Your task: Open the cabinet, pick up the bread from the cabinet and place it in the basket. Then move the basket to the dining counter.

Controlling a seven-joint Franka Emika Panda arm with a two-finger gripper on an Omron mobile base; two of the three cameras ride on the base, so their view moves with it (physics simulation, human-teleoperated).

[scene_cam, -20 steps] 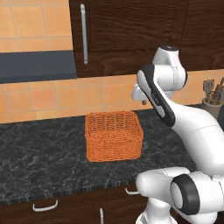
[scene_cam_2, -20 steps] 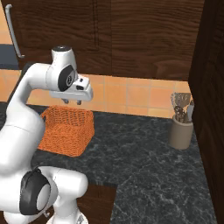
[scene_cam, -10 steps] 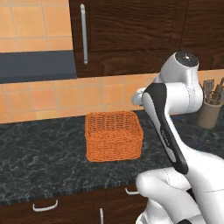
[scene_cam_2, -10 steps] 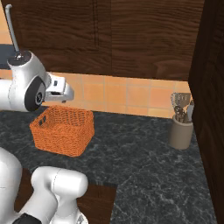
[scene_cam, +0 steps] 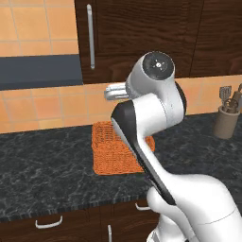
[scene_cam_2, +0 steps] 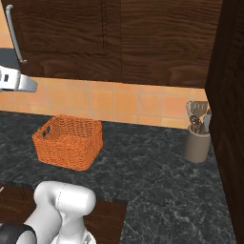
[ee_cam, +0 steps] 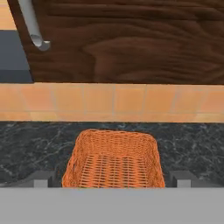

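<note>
Cabinet [scene_cam: 142,38] door shut; long silver handle [scene_cam: 90,36] at upper left of left base view, long axis vertical, lower end curving into the door. Same handle [ee_cam: 33,24] at 11 o'clock in hand view, just above its curved foot.

Basket [ee_cam: 114,159] at 6 o'clock in hand view, empty, resting on black granite surface [scene_cam: 42,165] against the tiled backsplash; also noted at centre-left in right base view [scene_cam_2: 69,141]. Bread not sighted; judged shut inside the cabinet.

Claw [ee_cam: 112,179] level above the basket, facing the wall; fingertips [ee_cam: 41,178] set wide apart, nothing between them. Judged step: reaching for the door handle. Handle lies up and to 11 o'clock from the claw; lift and leftward shift judged necessary before any grip.

Utensil crock [scene_cam_2: 197,143] at far right, well apart, no obstruction.
</note>
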